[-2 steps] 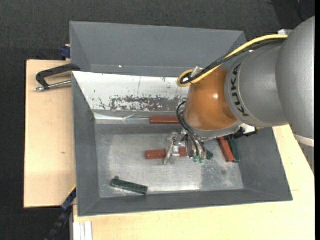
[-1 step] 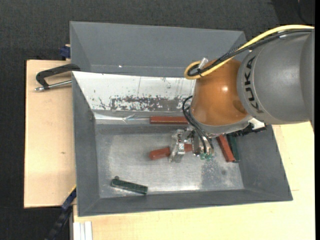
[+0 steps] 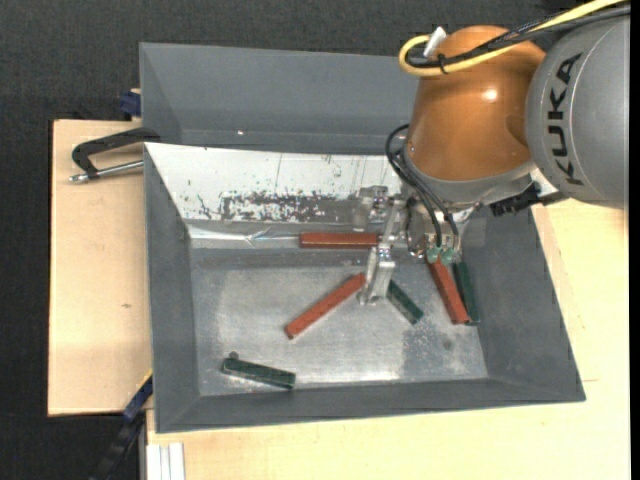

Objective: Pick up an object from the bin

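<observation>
The claw (image 3: 377,286) hangs low over the middle of the grey metal bin (image 3: 168,308), under the arm's orange cover (image 3: 470,108), which comes in from the right. Whether the claw is spread or pressed together cannot be told. It shows as one narrow metal shape pointing down at the bin's floor, and nothing can be seen pinched in it.

The bin holds a few loose sticks, spread out rather than heaped. A slanted red-brown stick (image 3: 322,310) lies on the middle of the floor, running from near-left to far-right. Its far-right end lies right at the tip of the claw, though whether the two touch cannot be made out. The rest of that stick stretches away to the left and near side of the claw.

Just to the right of the claw's tip lies a short dark green piece (image 3: 405,304), slanted the other way. A level red-brown stick (image 3: 338,239) lies along the foot of the far wall, its right end running in behind the claw's metal body. Farther right, a steep red-brown stick (image 3: 450,293) lies with a dark green stick (image 3: 468,298) close along its right side. Well apart from all of these, toward the near-left corner, a dark green bar (image 3: 258,372) lies almost level, close to the near wall.
</observation>
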You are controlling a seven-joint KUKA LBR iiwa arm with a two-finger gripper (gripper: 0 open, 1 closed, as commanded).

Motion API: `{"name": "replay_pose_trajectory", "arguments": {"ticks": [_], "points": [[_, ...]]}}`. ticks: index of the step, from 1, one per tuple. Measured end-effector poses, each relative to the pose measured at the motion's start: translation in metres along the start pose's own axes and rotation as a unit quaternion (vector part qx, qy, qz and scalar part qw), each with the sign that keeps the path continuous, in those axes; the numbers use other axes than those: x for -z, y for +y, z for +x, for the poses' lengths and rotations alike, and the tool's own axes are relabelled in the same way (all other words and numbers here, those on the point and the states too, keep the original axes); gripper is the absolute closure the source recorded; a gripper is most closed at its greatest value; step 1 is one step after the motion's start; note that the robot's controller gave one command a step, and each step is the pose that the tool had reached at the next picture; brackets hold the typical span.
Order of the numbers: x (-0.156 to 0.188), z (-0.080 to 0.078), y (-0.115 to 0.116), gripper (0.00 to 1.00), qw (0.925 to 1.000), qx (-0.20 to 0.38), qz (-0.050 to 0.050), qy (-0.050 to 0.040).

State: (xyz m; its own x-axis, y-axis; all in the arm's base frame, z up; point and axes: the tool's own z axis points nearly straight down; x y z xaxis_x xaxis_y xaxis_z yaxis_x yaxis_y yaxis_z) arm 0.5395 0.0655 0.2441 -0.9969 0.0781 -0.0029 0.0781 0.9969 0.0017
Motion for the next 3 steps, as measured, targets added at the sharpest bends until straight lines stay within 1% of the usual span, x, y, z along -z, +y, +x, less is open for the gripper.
{"name": "replay_pose_trajectory", "arguments": {"ticks": [1,2,3], "points": [[0.050,-0.013,0.003,0.00,1.0000,0.006,-0.001,-0.0066],[-0.011,-0.015,0.000,0.00,0.9994,0.036,0.000,-0.0024],[-0.078,-0.035,-0.008,0.00,0.9999,0.011,0.000,-0.0016]]}}
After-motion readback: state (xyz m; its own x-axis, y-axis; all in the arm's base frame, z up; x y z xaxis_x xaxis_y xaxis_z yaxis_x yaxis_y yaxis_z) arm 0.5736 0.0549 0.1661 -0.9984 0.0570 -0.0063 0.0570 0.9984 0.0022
